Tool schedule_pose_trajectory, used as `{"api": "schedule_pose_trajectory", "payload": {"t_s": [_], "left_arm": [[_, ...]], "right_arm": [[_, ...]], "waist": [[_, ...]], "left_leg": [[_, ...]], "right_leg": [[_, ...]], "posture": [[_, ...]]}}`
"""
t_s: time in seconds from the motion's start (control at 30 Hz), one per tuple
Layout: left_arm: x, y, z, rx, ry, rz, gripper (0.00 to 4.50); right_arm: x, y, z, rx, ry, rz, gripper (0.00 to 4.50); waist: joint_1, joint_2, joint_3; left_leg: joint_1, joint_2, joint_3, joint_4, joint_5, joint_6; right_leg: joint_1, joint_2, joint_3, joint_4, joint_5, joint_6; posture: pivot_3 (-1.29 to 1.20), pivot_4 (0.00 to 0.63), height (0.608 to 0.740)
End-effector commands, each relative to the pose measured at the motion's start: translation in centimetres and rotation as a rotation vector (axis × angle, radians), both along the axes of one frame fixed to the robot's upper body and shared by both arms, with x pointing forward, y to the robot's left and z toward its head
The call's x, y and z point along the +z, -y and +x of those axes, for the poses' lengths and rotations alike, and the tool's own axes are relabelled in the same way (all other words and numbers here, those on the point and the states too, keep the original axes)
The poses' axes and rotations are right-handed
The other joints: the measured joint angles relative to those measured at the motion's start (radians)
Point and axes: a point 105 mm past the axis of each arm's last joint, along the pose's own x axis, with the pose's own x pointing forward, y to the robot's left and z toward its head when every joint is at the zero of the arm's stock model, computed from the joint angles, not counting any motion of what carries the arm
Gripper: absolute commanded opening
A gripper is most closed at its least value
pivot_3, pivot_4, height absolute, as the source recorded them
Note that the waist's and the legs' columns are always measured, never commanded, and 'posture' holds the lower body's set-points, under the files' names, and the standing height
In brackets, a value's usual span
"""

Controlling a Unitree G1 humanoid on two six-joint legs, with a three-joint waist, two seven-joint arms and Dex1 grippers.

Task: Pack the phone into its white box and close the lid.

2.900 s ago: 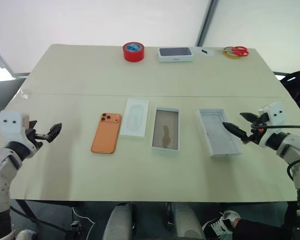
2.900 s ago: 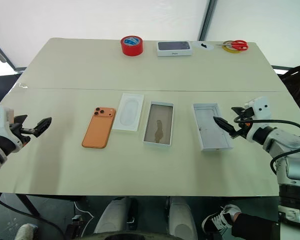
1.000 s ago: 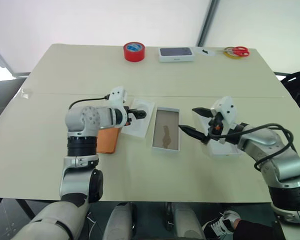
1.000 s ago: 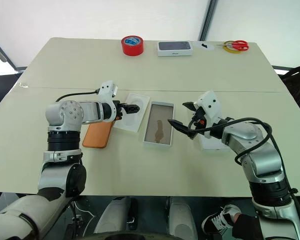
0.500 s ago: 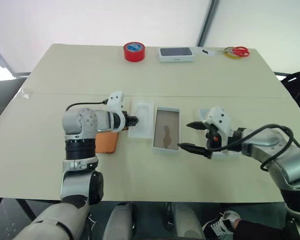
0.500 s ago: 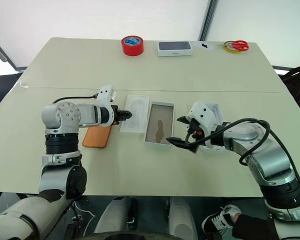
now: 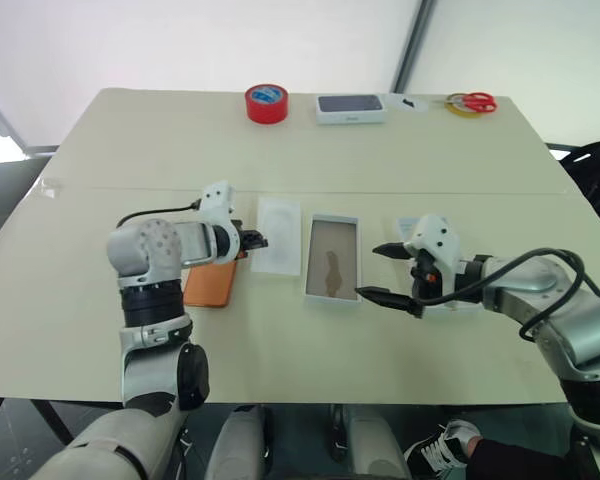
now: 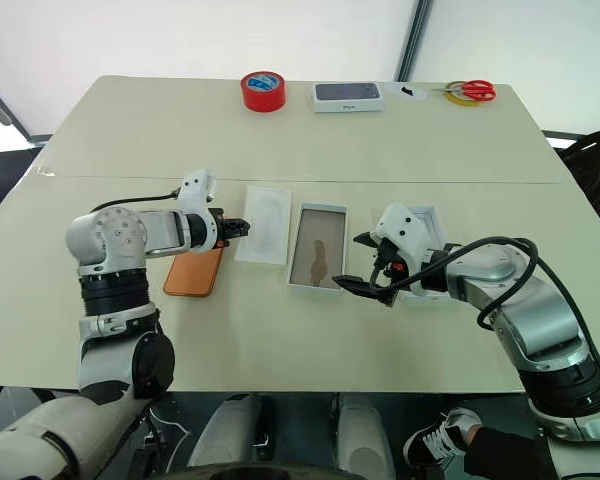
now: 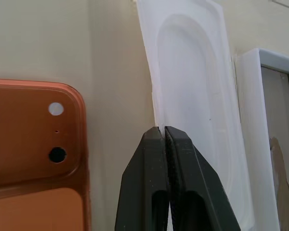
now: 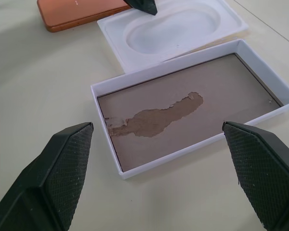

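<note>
The phone (image 7: 208, 284) lies flat on the counter (image 7: 300, 150), camera side up, partly covered in the head views by the left forearm. Just beside it, toward the centre, lies the flat white insert (image 8: 264, 224) with its oval recess. The left claw (image 9: 164, 132) is closed, its two black fingers pressed together at the insert's near long edge; whether that edge is pinched between them cannot be told. The white box (image 7: 332, 258) sits next to the insert on the far side from the phone, open, its tan-brown floor showing a darker torn patch, with nothing inside. The right claw (image 8: 364, 262) is held wide open just beside the box's right edge, one finger (image 10: 53, 178) on either side of the box's near end in the right wrist view and neither touching it. The lid (image 8: 426, 262) lies on the counter behind the right claw, largely hidden by it. Along the far edge of the counter, well apart from the work, are a roll of red tape (image 7: 267, 103), a white box with a dark picture (image 7: 351, 108) and red-handled scissors (image 7: 472, 102).
</note>
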Motion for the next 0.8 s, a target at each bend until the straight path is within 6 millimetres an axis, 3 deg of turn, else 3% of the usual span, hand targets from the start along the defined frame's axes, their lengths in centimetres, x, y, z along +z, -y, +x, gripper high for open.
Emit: {"api": "schedule_pose_trajectory", "payload": {"t_s": [0.03,0.17,0.37,0.63,0.8], "left_arm": [[2.7,-1.3,-0.1,0.044,0.085,-0.168,0.05],[4.7,-1.4,-1.0,0.024,0.153,-0.331,0.05],[5.3,2.2,-2.3,-0.077,0.188,-0.41,0.05],[2.8,7.2,-4.0,-0.168,0.079,-0.4,0.05],[1.3,8.6,-4.8,-0.187,0.022,-0.376,0.05]], "right_arm": [[0.9,0.0,-0.1,0.011,0.04,-0.006,4.5],[0.8,0.8,0.0,-0.017,0.043,-0.014,4.5],[1.5,2.6,0.8,-0.069,0.077,-0.033,4.5],[2.2,5.1,1.2,-0.124,0.094,-0.072,4.5],[2.3,6.0,1.2,-0.14,0.097,-0.081,4.5]], "waist": [[0.0,0.0,0.0],[0.001,0.0,0.0],[0.007,-0.001,0.0],[0.001,-0.001,0.0],[0.001,-0.001,0.0]], "left_leg": [[0.0,0.0,0.0,0.0,0.0,0.0],[0.0,0.0,0.0,0.0,0.0,0.0],[0.0,-0.001,-0.001,0.001,0.0,0.0],[0.0,-0.001,-0.001,0.001,0.0,0.0],[0.0,-0.001,-0.001,0.001,0.0,0.0]], "right_leg": [[0.0,0.0,0.0,0.0,0.0,0.0],[0.0,0.0,0.0,0.0,0.0,0.0],[0.002,-0.002,0.0,-0.001,0.0,0.0],[0.002,-0.001,0.0,-0.001,0.0,0.0],[0.002,-0.001,0.0,-0.001,0.0,0.0]], "posture": [[0.0,0.15,0.73],[0.0,0.15,0.73],[0.0,0.15,0.73],[0.0,0.15,0.73],[0.0,0.15,0.73]]}}
